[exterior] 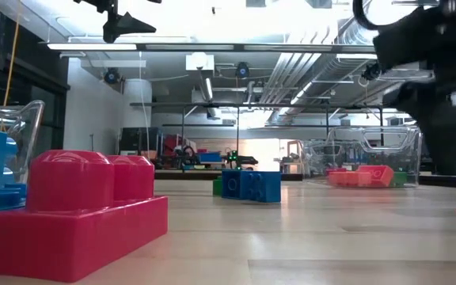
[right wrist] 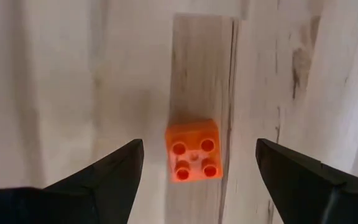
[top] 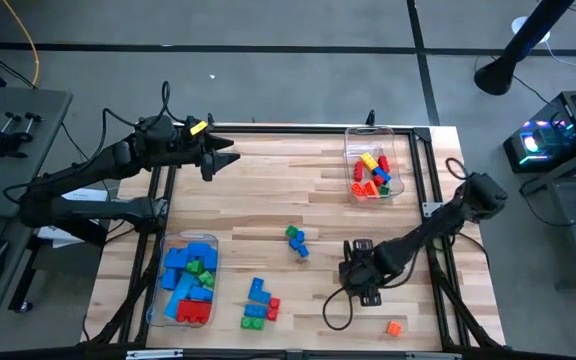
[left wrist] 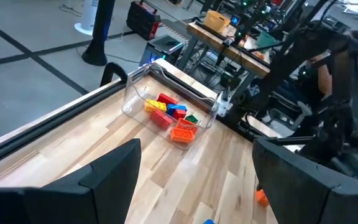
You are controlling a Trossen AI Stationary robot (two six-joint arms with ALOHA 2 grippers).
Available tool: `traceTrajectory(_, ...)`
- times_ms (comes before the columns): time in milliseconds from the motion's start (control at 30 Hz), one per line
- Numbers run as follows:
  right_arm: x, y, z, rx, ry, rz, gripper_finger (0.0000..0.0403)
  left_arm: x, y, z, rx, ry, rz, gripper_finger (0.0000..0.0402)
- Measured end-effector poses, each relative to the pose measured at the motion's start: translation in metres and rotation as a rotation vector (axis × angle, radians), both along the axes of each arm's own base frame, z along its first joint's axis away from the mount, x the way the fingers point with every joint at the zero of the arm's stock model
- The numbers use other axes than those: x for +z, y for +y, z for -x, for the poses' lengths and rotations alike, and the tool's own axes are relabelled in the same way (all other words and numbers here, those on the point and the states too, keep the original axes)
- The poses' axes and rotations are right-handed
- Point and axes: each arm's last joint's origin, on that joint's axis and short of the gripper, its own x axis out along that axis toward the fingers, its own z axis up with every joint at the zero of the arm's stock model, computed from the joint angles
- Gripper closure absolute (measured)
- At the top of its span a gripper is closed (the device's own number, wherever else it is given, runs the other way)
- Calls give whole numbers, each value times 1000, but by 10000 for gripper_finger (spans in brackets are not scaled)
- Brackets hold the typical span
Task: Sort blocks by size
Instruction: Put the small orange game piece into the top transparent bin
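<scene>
While your right gripper [top: 366,290] hangs low over the pale wood-plank table [top: 268,180] in the high view, its fingers spread and empty, the small orange block [top: 394,328] lies just beyond them. From the right wrist, another square four-stud block [right wrist: 193,150] sits between the dark fingertips, untouched. Your left gripper [top: 230,157] waits open.

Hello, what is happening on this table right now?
A two-armed robot is sorting toy blocks by size. The right gripper, jaws open, hangs above a small orange block and holds nothing. The left gripper waits, open, at the back left. One clear tub holds large blocks, the other tub small ones. Several blocks lie loose on the table.
</scene>
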Motion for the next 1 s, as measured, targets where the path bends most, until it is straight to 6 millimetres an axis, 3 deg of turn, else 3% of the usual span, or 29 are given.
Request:
traceTrajectory(300, -21, 2, -3, 0, 68, 41, 105, 0, 0, 0, 5, -5, 18, 108)
traceTrajectory(400, -21, 2, -3, 3, 68, 41, 153, 0, 0, 0, 6, -6, 19, 108)
traceTrajectory(533, -21, 2, -3, -2, 70, 40, 266, 0, 0, 0, 6, -6, 20, 108)
traceTrajectory(633, -18, -3, -5, -15, 62, 31, 270, 0, 0, 0, 3, -6, 21, 108)
traceTrajectory(700, -8, -12, -7, -44, 43, 24, 270, 0, 0, 0, 3, -6, 21, 108)
traceTrajectory(800, 23, -37, -7, -90, 5, 105, 270, 0, 0, 0, 3, -6, 21, 108)
traceTrajectory(933, 81, -87, 6, -228, -131, 304, 270, 0, 0, 0, 3, -6, 20, 108)
traceTrajectory(1000, 100, -117, 18, -369, -178, 357, 270, 0, 0, 0, 3, -7, 20, 108)
